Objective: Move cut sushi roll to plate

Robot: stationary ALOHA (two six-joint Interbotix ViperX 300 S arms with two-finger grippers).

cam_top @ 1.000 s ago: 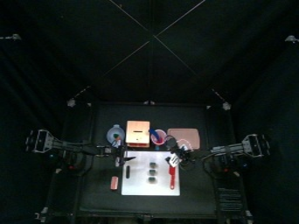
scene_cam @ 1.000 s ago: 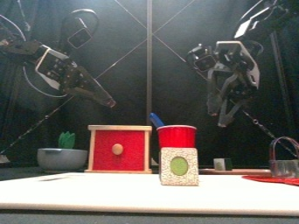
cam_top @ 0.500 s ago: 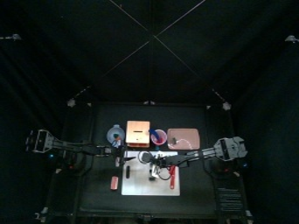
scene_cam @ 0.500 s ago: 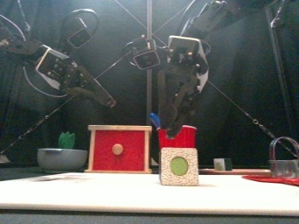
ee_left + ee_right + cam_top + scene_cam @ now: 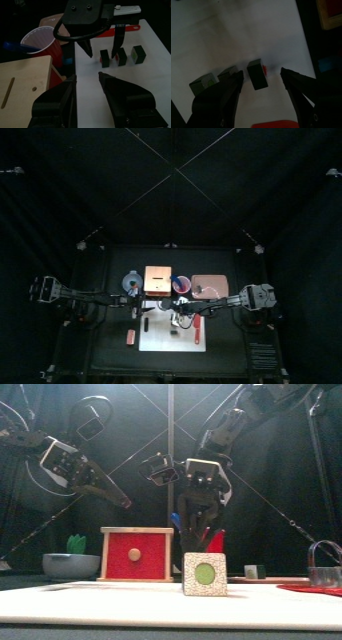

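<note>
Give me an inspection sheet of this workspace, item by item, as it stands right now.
Surface: white cutting board on the black table.
Job's things: cut sushi roll, three pieces in a row on the board; one on the plate.
Clutter: red cup, red-fronted wooden box, grey bowl.
Claws: right claw open above the roll; left claw open, held back.
Cables: black cable looped at the right claw, others along the arms.
Surroundings: black curtains.
</note>
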